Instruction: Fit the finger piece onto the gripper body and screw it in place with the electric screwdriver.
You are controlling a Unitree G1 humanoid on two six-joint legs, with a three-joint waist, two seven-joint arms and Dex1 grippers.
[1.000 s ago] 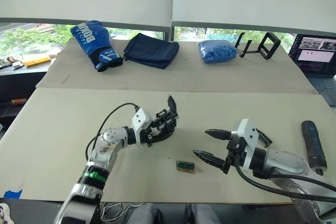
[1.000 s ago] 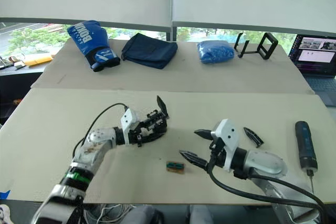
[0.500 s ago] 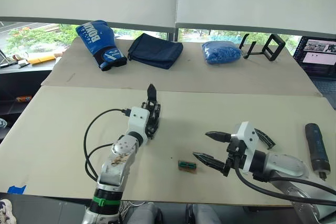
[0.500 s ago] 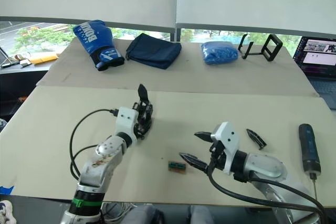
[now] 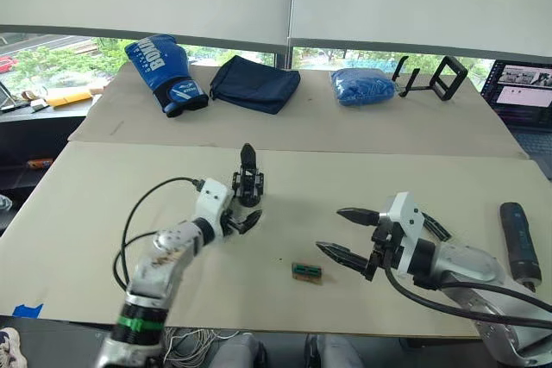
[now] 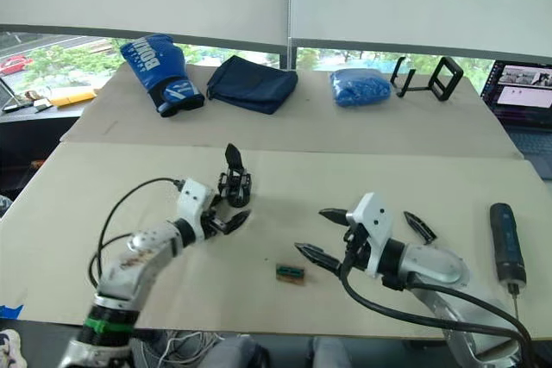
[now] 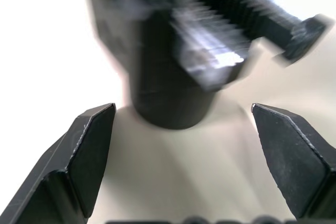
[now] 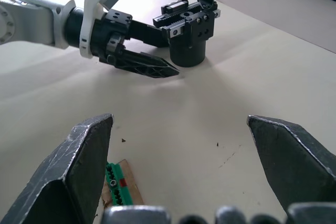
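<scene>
Left gripper sits spread open at frame centre, just beside the upright gripper body; right gripper gapes empty lower right, near the finger piece and electric screwdriver

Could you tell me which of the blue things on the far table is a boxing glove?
The boxing glove is the one at the robot's far left, bright blue with white lettering. The dark navy cloth bag and the blue mesh bundle lie to its right.

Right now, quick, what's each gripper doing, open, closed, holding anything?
Left gripper: open, holding nothing, fingers either side of the gripper body standing on the table.
Right gripper: open, holding nothing.
</scene>
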